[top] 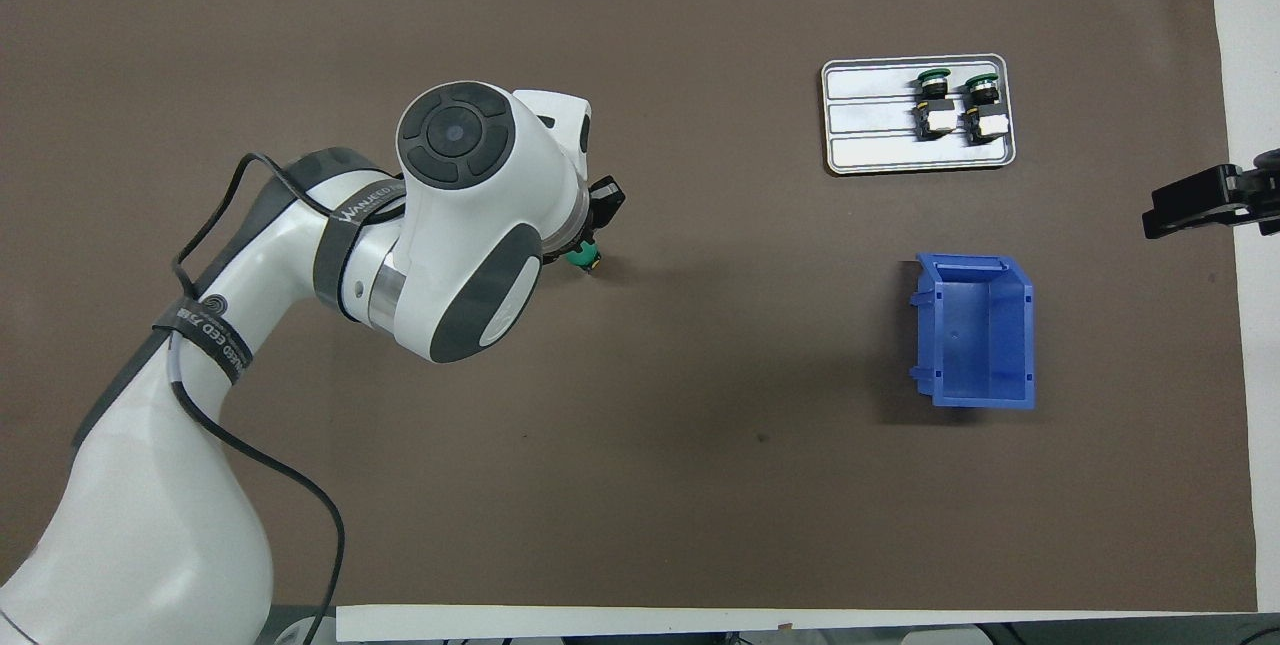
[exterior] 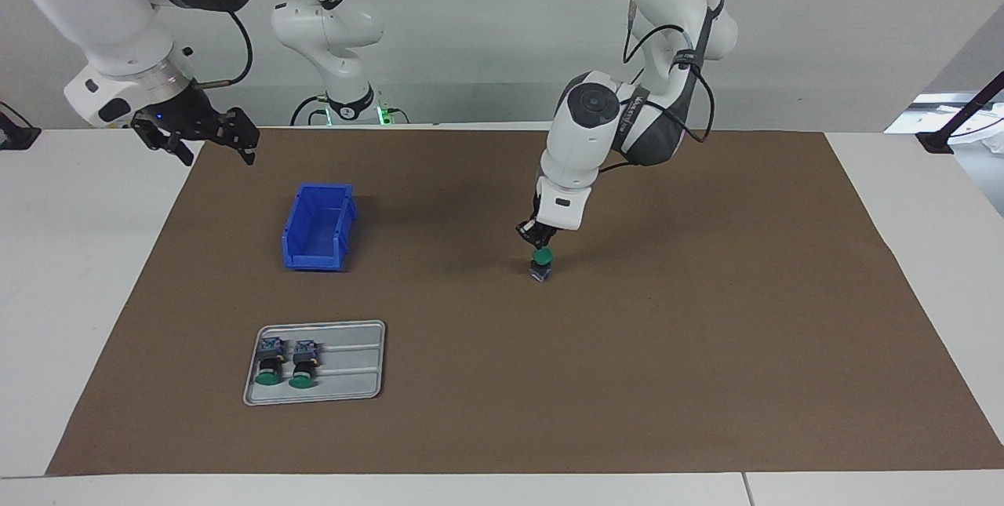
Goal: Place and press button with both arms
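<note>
The button (exterior: 540, 263) hangs above the counter (exterior: 706, 333), green cap up, directly under the left gripper (exterior: 538, 238), whose fingertips are closed on the cap, while the open right gripper (exterior: 205, 139) waits far off by the counter's edge.

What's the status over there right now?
Left tool shut, holding the button up by its green cap. Right tool open, waiting near the table's edge. Nothing in the way.

A robotics lab: two white arms (exterior: 620, 121) mounted at a paper-covered table (exterior: 706, 380) against bare grey walls.
</note>
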